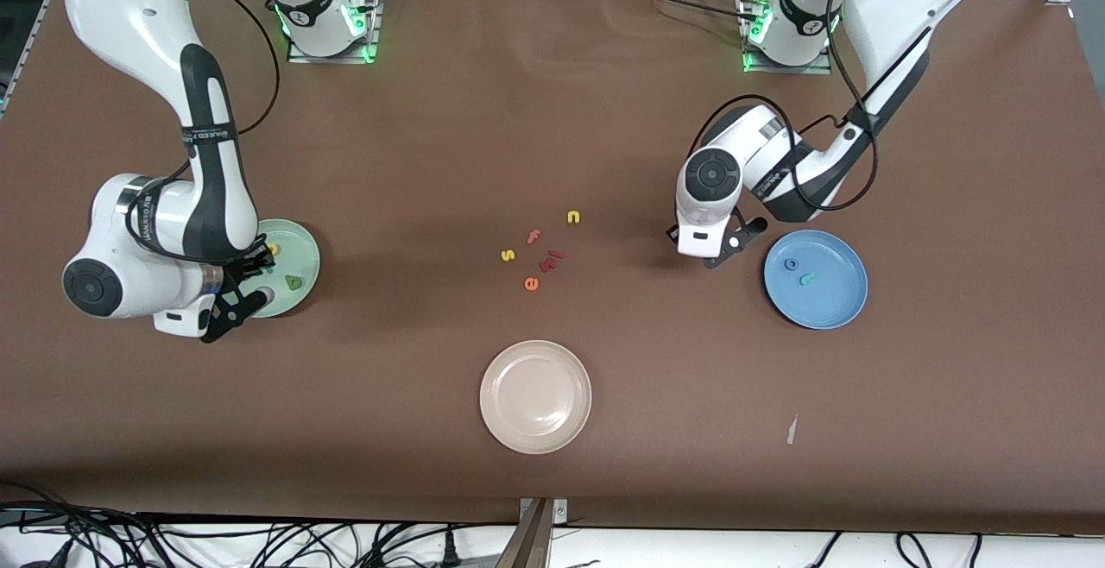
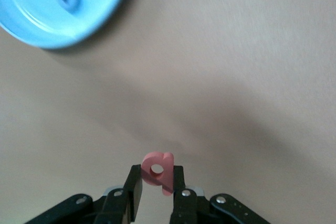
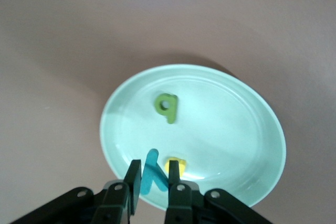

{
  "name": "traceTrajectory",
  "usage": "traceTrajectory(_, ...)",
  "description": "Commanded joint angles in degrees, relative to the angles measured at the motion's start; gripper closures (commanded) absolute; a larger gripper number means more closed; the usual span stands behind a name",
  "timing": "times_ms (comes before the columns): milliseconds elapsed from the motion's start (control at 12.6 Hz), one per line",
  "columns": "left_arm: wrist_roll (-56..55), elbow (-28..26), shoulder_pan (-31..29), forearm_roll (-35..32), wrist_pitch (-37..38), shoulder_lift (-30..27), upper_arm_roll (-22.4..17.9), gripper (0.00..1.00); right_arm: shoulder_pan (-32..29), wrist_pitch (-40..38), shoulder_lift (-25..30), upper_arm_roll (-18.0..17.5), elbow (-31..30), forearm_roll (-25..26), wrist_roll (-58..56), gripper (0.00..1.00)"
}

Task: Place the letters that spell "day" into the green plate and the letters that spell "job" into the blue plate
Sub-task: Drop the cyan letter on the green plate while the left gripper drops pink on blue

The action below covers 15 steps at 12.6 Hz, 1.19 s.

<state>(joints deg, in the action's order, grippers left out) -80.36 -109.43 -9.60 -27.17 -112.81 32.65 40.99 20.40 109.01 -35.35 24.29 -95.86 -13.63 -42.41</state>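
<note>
My right gripper (image 3: 155, 179) is shut on the teal "y" (image 3: 153, 174), over the edge of the green plate (image 3: 236, 129). On that plate lie the olive "a" (image 3: 167, 107) and the yellow "d" (image 3: 176, 165). The front view shows the green plate (image 1: 304, 259) at the right arm's end of the table, with the right gripper (image 1: 242, 287) over its rim. My left gripper (image 2: 156, 187) is shut on the pink "b" (image 2: 158, 170) over bare table beside the blue plate (image 2: 31, 14). That blue plate (image 1: 833, 292) holds the blue "o" (image 1: 791, 265) and the teal "j" (image 1: 808, 278).
Loose letters lie mid-table: a yellow "n" (image 1: 573, 217), a red "f" (image 1: 533, 236), a yellow "s" (image 1: 508, 255), an orange "e" (image 1: 532, 284) and dark red pieces (image 1: 552, 259). A beige plate (image 1: 535, 395) sits nearer the front camera. A paper scrap (image 1: 792, 430) lies near the front edge.
</note>
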Motion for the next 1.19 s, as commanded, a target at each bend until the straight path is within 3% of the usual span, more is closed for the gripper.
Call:
traceTrajectory(0,13.0,5.2,-3.7,-0.4,10.3,-0.7,0.5,1.0,1.3,13.2,9.0,0.1,-15.8,1.2,4.2,1.0)
traceTrajectory(159,23.2,6.9,-7.3,0.2,11.3,-0.7,0.4,0.99,2.5,20.5,11.1,0.0,-21.5,1.2,8.4,1.0)
traceTrajectory(238,28.1,7.4,-9.2,0.2,11.3,-0.6,0.4,0.99,2.5,20.4,11.1,0.0,-21.4,1.2,9.2,0.77)
traceTrajectory(317,32.8,8.5,-10.6,0.2,11.2,-0.5,0.2,1.0,2.5,20.0,11.1,0.1,-21.2,1.1,9.4,0.01)
traceTrajectory(555,42.3,12.1,-14.1,-0.4,10.9,2.2,-0.4,0.99,2.5,15.6,11.3,0.2,-18.2,0.8,9.8,0.0)
traceTrajectory(714,47.1,13.3,-15.9,-0.8,10.7,3.6,-0.7,1.0,2.5,13.3,11.7,0.1,-16.7,1.0,17.1,0.0)
traceTrajectory(1110,50.7,11.7,-19.6,-0.5,8.8,8.6,-1.4,0.98,3.9,4.1,11.6,0.1,-10.1,1.1,28.8,0.0)
